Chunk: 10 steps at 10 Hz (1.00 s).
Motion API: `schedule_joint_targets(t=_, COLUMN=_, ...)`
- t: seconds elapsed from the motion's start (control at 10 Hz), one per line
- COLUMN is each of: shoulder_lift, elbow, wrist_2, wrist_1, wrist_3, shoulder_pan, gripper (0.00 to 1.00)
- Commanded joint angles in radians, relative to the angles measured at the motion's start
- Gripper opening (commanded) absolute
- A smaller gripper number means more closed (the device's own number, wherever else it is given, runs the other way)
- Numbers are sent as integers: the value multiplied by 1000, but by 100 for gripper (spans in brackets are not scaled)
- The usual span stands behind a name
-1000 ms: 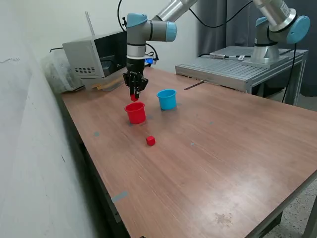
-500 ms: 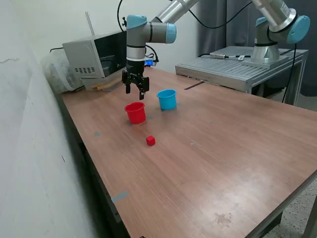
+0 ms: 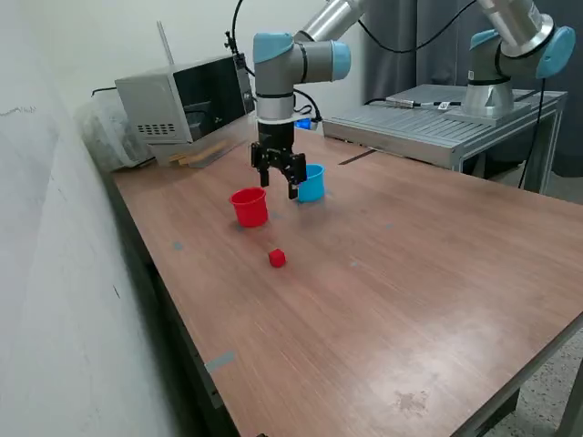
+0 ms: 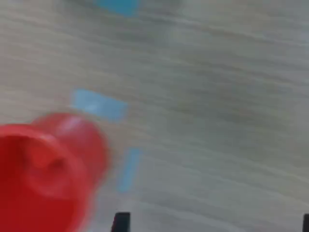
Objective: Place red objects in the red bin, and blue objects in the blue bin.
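1. Gripper (image 3: pixel 280 180) spread open and empty, hovering between red cup (image 3: pixel 249 207) and light blue cup (image 3: pixel 312 182).
2. One red cube (image 3: pixel 277 259) loose on table (image 3: pixel 410 273), just beside red cup, toward near edge.
3. Cup contents unreadable; no blue cubes visible, one pickup apparently left.

You have the red bin (image 3: pixel 249 207) standing on the table (image 3: pixel 383 273). The blue bin (image 3: pixel 311 183) sits just beside it toward the exterior view's right. A red cube (image 3: pixel 277 259) lies near the red bin, toward the camera.
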Motion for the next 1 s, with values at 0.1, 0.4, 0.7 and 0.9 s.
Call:
schedule_joint_targets(t=0.1, shoulder_lift=-5, elbow=-19, wrist_2=61, wrist_1=38, wrist_3=211, shoulder_pan=114, gripper=100)
schedule_joint_targets(t=0.4, shoulder_lift=71, elbow=-126, wrist_2=97, wrist_1=139, wrist_3=335, shoulder_pan=128, gripper=100)
schedule_joint_targets(t=0.7, shoulder_lift=134, elbow=-214, wrist_2=91, wrist_1=147, wrist_3=336, shoulder_pan=128, gripper=100)
schedule_joint_targets(t=0.9, shoulder_lift=170, elbow=-265, wrist_2=91, wrist_1=149, wrist_3=336, shoulder_pan=128, gripper=100)
